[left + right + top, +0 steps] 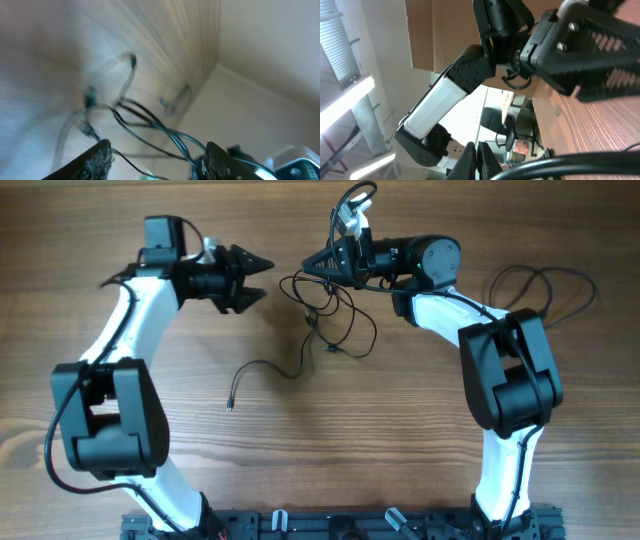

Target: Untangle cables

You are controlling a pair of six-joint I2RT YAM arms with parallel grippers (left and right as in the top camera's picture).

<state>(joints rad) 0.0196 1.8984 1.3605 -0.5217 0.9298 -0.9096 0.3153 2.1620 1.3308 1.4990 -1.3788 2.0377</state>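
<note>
"The cables (pixel 312 320), where do they lie?" asks the first.

"In a loose knot right at the tip of the right claw (pixel 308 266)," says the second. "From that tip the loops spill out over the wooden desk (pixel 400 440), toward the near edge."

"And is anything apart from the knot?"

"One loose strand (pixel 268 365) curls away from the right claw on the side of the left arm. It ends in a small plug end (pixel 230 405) lying flat on the desk."

"How does the right claw stand?"

"Fully closed and pointing at the left arm. In its own wrist view a black cord (pixel 560 162) runs out sideways from the closed fingers (pixel 479 157), so it appears to have a strand pinched."

"And the other one?"

"The left claw (pixel 266 279) faces the right claw from across the knot. It is near the knot but apart from it. Its two fingers (pixel 95 160) are spread about halfway and grip nothing. Its wrist view is blurred, yet the dark strands (pixel 150 120) show beyond the gap, ahead of the fingers."
</note>
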